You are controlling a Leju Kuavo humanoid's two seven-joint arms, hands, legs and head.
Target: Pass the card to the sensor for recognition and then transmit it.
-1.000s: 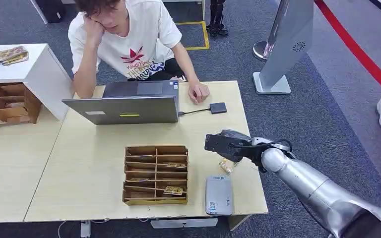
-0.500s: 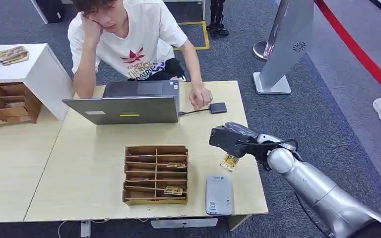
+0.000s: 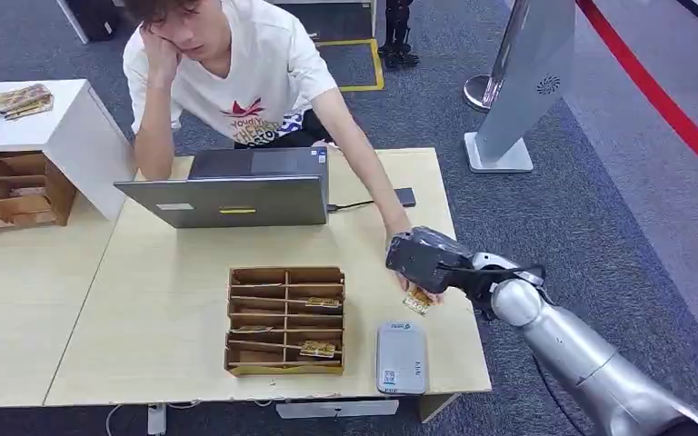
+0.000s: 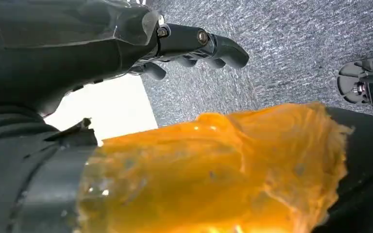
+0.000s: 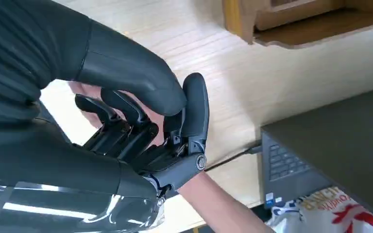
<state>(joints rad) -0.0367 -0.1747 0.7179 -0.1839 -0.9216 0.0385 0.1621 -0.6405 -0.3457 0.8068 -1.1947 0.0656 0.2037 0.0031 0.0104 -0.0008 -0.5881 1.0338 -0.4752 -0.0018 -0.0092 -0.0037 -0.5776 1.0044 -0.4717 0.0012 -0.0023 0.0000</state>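
Note:
My right hand (image 3: 425,258) hovers over the right side of the table (image 3: 164,300), past the sensor. It pinches a small yellow patterned card (image 3: 418,299) that hangs below its fingers. A seated person stretches an arm (image 3: 363,173) across the table, and their hand reaches up to my right hand at the card. In the right wrist view my fingers (image 5: 141,126) are curled in, with the person's hand (image 5: 85,92) just behind them. The sensor, a white flat device (image 3: 401,356), lies near the table's front edge. My left hand (image 4: 194,43) hangs over grey carpet and holds nothing.
A wooden card rack (image 3: 285,320) with several slots stands left of the sensor. An open laptop (image 3: 236,186) sits at the far side, cabled to a small black box (image 3: 405,195). A second table with another rack (image 3: 14,186) stands to the left.
The person's hand left the spot beside the laptop and reached across to my right hand. My right hand rose slightly with the card.

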